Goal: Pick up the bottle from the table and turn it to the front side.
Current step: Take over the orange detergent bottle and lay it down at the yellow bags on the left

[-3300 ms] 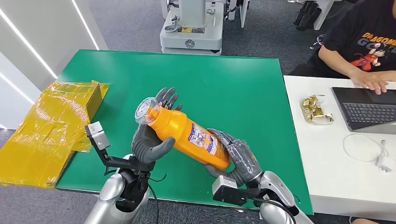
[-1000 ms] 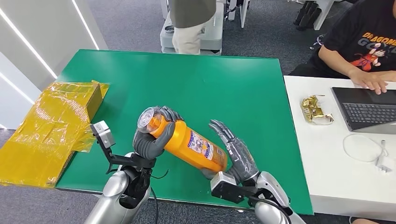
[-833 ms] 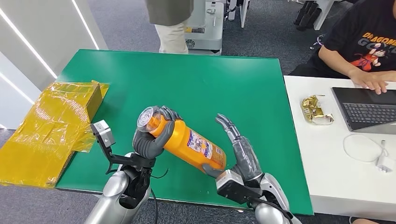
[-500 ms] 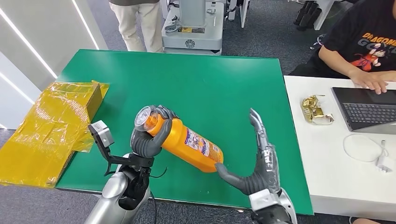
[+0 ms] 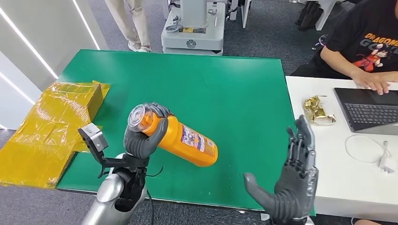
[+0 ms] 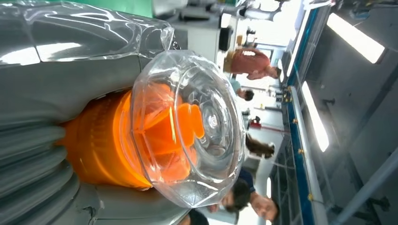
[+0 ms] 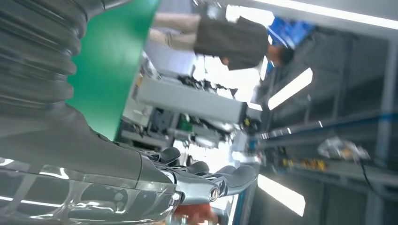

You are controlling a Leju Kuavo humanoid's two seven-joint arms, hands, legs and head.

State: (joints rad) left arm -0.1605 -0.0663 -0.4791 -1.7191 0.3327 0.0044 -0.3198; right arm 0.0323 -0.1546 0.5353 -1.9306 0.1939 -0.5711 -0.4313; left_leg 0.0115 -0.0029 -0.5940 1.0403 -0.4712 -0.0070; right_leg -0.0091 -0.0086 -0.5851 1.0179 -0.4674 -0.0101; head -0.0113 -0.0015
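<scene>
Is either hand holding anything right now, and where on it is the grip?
The left hand grips the orange bottle around its neck end, just below the clear cap. The right hand is open, holding nothing.

green table (image 5: 225, 89) mid-frame | yellow wrapped box (image 5: 47, 126) at left edge | white desk (image 5: 347, 168) right: laptop (image 5: 368, 110), gold wrapper (image 5: 317, 109), white cable (image 5: 371, 150)

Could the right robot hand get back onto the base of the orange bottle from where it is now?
Probably yes. The right robot hand is open and clear of the orange bottle, whose base end points its way. Bare green table lies between them, and the left robot hand grips only the cap end.
</scene>
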